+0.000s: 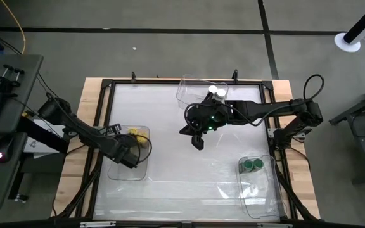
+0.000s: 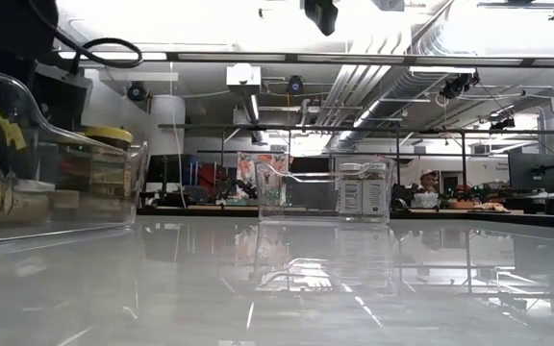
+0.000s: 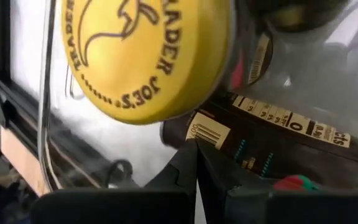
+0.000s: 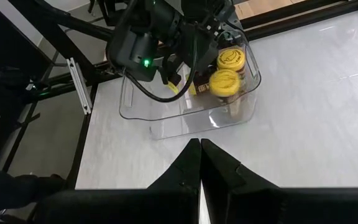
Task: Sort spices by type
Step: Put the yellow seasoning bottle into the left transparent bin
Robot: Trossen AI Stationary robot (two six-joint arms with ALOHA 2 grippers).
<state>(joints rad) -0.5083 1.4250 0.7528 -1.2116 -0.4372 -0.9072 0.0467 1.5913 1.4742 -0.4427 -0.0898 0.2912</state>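
Yellow-lidded jars [image 4: 225, 81] sit in the clear bin [image 1: 130, 170] by the tabletop's left edge, with the left gripper [image 1: 130, 158] down inside it, fingers [image 3: 185, 165] pressed together on nothing, one jar lying on its side just ahead of them, its long axis across their line. Green-lidded jars [image 1: 253, 166] stand in the bin near the right edge and white-lidded jars [image 1: 217, 92] in the bin at the far edge. The right gripper [image 1: 197, 142] hangs over the bare middle, fingers likewise pressed together and empty, with open tabletop all around it; nothing looks left to sort
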